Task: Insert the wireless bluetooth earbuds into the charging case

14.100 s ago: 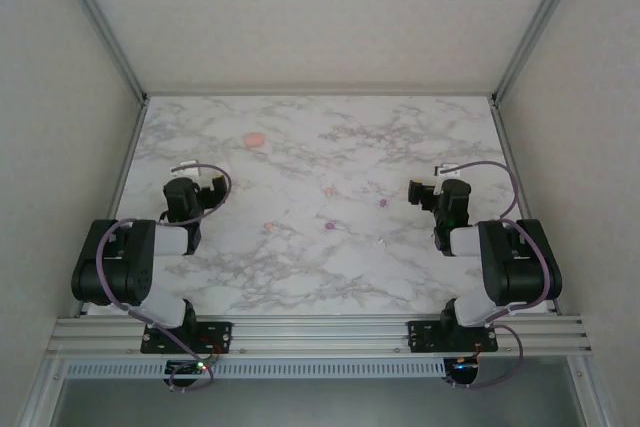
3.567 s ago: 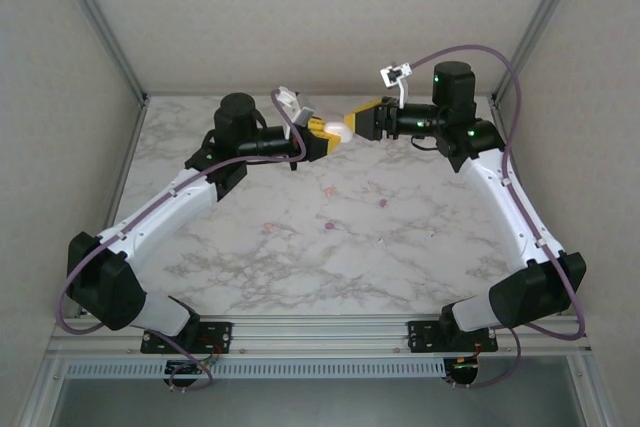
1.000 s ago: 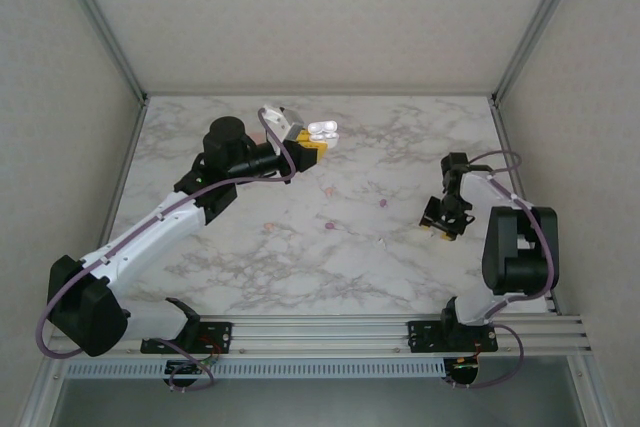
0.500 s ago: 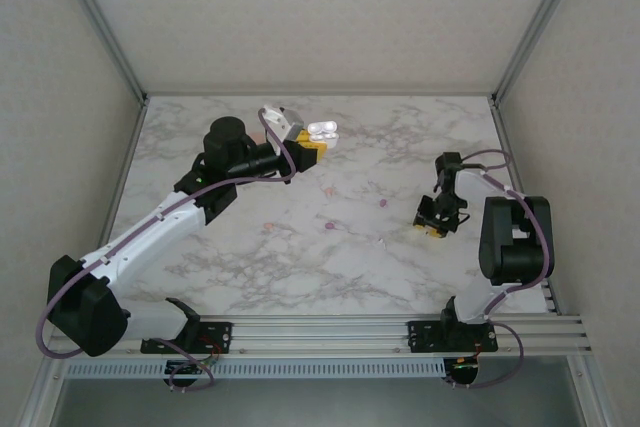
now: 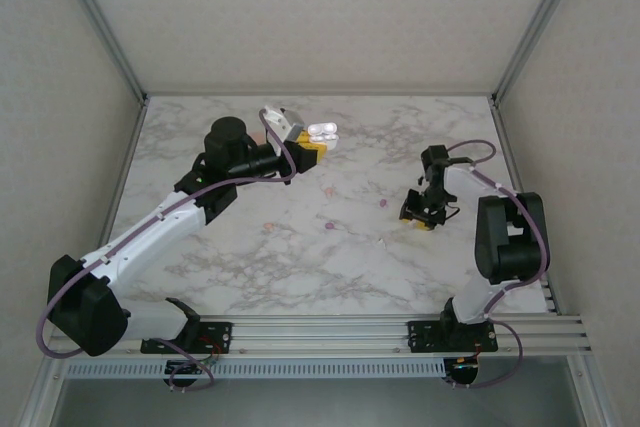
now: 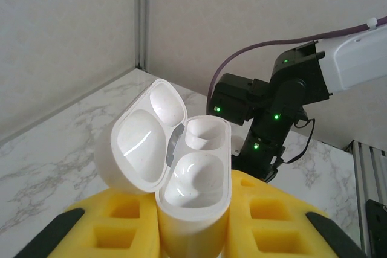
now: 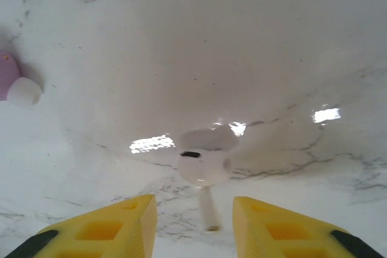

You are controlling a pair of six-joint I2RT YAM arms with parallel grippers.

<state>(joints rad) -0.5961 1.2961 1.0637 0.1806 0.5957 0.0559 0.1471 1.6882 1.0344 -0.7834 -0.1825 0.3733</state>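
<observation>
Our left gripper (image 6: 193,231) clasps the open white charging case (image 6: 181,161); our right gripper (image 7: 193,222) hangs unclenched over a white earbud (image 7: 202,165), with a purple earbud (image 7: 8,75) nearby.

Two arms in matching livery here. The left arm (image 5: 150,237) has white link shells between chunky black joint housings, and the right arm (image 5: 505,237) is built the same. A purple cable (image 5: 291,159) trails along the left one, and a second purple cable (image 5: 470,147) runs along the right (a white tie cinches it, seen from the left wrist). Green lights (image 6: 275,115) dot the right arm's black joints. Black base plates (image 5: 185,335) sit underneath. The left tool (image 6: 193,234) and right tool (image 7: 193,209) carry blocky yellow fingers (image 7: 109,228) with square recesses and black outer edges.
</observation>
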